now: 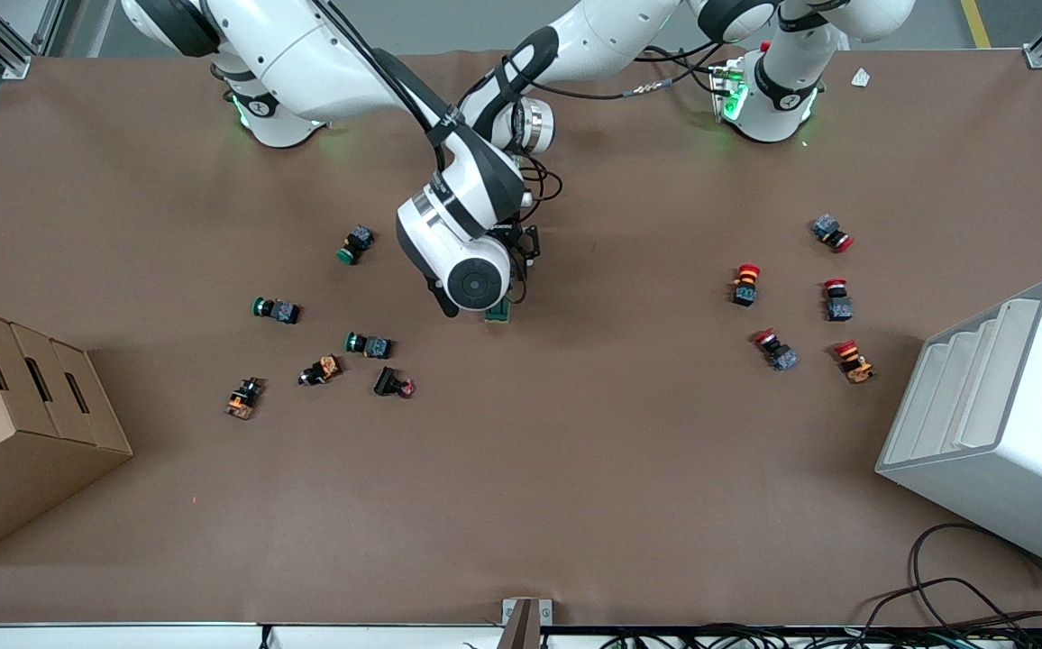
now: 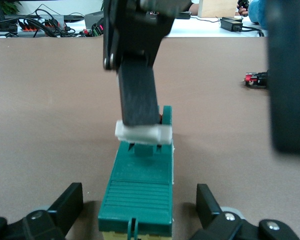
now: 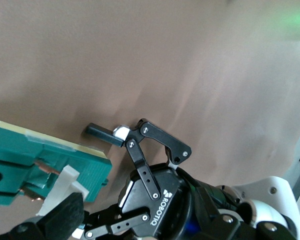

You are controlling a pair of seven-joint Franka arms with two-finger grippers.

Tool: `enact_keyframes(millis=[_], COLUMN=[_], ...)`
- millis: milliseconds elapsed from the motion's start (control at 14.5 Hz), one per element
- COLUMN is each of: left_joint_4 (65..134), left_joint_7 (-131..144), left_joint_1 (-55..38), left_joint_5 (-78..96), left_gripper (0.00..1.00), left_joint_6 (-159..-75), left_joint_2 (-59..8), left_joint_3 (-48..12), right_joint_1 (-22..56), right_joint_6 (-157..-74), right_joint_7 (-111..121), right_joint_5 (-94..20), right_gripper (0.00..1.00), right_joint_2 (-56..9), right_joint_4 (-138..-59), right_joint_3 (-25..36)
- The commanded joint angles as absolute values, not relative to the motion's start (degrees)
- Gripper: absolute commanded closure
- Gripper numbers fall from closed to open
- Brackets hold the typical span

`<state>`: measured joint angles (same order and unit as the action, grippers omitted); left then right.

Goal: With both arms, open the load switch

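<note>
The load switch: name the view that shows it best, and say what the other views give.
The left wrist view: the load switch fills the centre between the open left gripper, its white toggle under a finger of the right gripper. The right wrist view shows one green end cropped; the front view shows a sliver under the arms.

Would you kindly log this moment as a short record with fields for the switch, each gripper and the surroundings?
load switch: green block at mid-table, mostly hidden under the arms in the front view
toggle: white piece, touched by a dark finger of the right gripper
left gripper: open, fingers on either side of the switch, apart from it
green push buttons: toward the right arm's end
red push buttons: toward the left arm's end
</note>
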<state>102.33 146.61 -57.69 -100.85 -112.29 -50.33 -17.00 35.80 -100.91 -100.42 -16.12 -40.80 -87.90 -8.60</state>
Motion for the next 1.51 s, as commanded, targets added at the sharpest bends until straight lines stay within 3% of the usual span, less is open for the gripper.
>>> enact_keyframes(millis=[0,206,344,619,1444], left_joint_4=[102.1,102.2,102.2,102.1,101.9], left_joint_7=[148.9,149.1,149.1,149.1,149.0], left_joint_1=[-58.5,-58.5,-58.5,-58.5,-58.5], left_joint_5=[-100.8,-100.8,-100.8,-100.8,-100.4], left_gripper=[0.00,0.00,0.00,0.00,0.00], left_joint_6=[-113.4,-113.4,-113.4,-113.4,-113.4], left_joint_2=[-52.6,-52.6,-52.6,-52.8,-52.4], left_joint_3=[-17.1,-17.1,-17.1,-17.1,-17.2], right_joint_1=[36.8,35.9,33.9,27.3,-2.2], right_joint_6=[-105.1,-104.4,-99.3,-93.8,-92.5], right_joint_7=[-100.8,-99.9,-95.3,-79.0,-8.7], right_joint_5=[-14.8,-13.7,-12.1,-2.7,1.1], right_gripper=[0.00,0.00,0.00,0.00,0.00], right_joint_2=[-40.1,-39.8,-39.1,-33.1,-13.5], right_joint_4=[-91.8,-91.2,-88.4,-87.0,-92.5], right_joint_3=[-8.5,-8.6,-8.2,-8.2,-8.2])
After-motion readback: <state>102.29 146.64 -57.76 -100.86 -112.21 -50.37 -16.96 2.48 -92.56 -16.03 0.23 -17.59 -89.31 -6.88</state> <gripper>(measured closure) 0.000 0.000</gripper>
